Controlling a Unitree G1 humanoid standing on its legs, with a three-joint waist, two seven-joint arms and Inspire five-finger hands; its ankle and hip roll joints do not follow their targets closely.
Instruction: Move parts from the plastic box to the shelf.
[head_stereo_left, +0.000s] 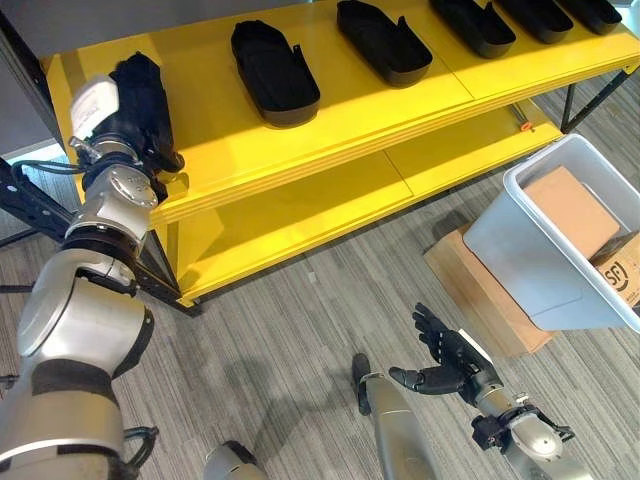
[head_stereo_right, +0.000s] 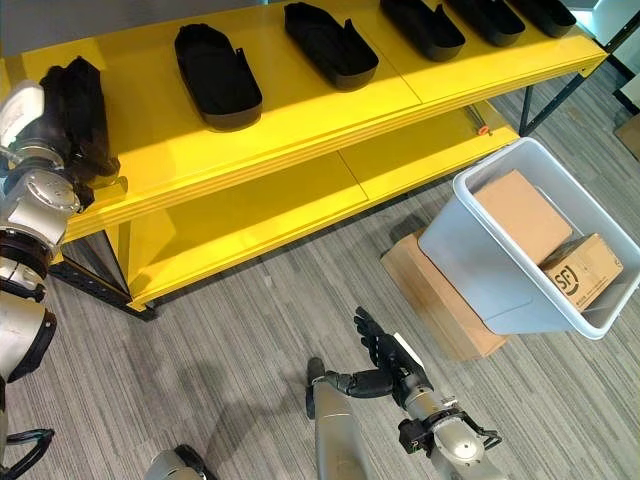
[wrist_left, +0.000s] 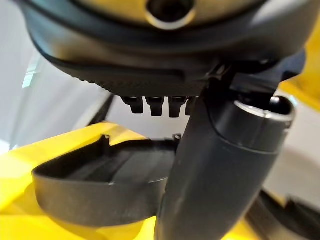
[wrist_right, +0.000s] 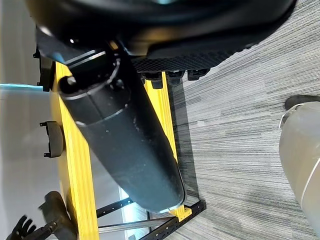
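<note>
A black part (head_stereo_left: 147, 95) sits at the left end of the yellow shelf's (head_stereo_left: 330, 110) top board, under the left hand (head_stereo_left: 135, 125), which lies over its near end. In the left wrist view the same part (wrist_left: 100, 185) shows as a shallow black tray resting flat on the yellow board, just past the thumb, with the fingers (wrist_left: 152, 104) in a short row above it. Those fingers do not grip the part.

More black parts of the same shape lie in a row along the top board: one (head_stereo_left: 273, 70) near the left hand, the next (head_stereo_left: 384, 40) further right, and others (head_stereo_left: 475, 25) toward the far right end, each apart from its neighbour. A second yellow board (head_stereo_left: 330, 205) runs below the top one.

The plastic box (head_stereo_left: 560, 240), pale grey, stands to the right of the shelf, on top of cardboard on the grey floor. Inside it are two cardboard cartons (head_stereo_right: 520, 215), one lying beside the other.

The right hand (head_stereo_left: 445, 355) hovers high above the floor, well apart from both box and shelf, its fingers spread and nearly straight, holding nothing
</note>
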